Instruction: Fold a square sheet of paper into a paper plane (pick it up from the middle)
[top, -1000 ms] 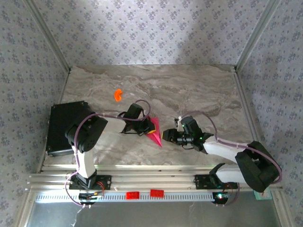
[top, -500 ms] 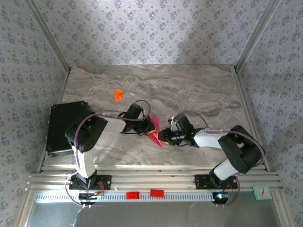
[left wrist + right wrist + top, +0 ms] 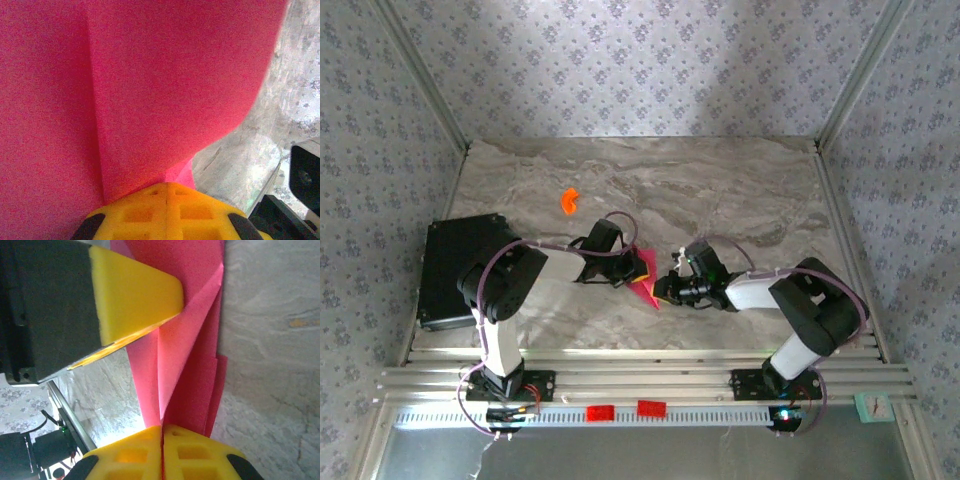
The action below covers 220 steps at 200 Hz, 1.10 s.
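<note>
Top view, worktop: a marbled grey slab with patterned panels on three sides.
Top view, paper plane: magenta-pink and folded to a point. It lies between the worktop's centre and its near edge, a little toward the left edge, with the tip aimed at the near edge.
Top view, left gripper: it sits at the plane's left flank, with yellow pads on the paper. The jaws are too small here to read.
Top view, right gripper: it comes in from the right edge's side and meets the plane's right flank, just beside the left gripper.
Top view, orange piece: small, well apart from the paper, toward the far-left corner.
Top view, black box: it rests at the left edge.

Left wrist, paper plane: a pink sheet with one long crease running up from the pads.
Left wrist, left gripper: the yellow pads are pressed together, pinching the paper where the crease ends.
Left wrist, worktop: grey marble shows to the right, with black hardware at the lower right that I cannot identify.

Right wrist, paper plane: several pink layers fan upward, with folded edges stacked over the marble.
Right wrist, right gripper: the yellow pads are closed flat against each other, nipping the lower ends of the layers.
Right wrist, left gripper: a yellow pad on a black finger touches the paper's upper left.
Right wrist, worktop: bare marble shows on the right.
</note>
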Each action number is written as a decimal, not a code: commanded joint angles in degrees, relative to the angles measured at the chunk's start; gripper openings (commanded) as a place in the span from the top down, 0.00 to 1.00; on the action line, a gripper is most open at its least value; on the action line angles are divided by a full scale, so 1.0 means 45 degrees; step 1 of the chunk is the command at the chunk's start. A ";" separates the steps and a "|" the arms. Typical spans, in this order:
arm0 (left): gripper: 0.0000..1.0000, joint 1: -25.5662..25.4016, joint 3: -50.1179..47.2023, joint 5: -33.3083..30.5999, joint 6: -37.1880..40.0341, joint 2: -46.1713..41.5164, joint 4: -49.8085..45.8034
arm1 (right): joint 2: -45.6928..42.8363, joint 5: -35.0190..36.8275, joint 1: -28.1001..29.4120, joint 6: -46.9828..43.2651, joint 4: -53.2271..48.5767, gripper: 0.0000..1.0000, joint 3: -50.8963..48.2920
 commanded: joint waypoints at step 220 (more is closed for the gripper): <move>0.94 -0.0069 -0.0591 -0.0795 -0.0111 0.0242 -0.0965 | -0.0750 -0.0781 0.0231 -0.0184 -0.0989 0.85 -0.1263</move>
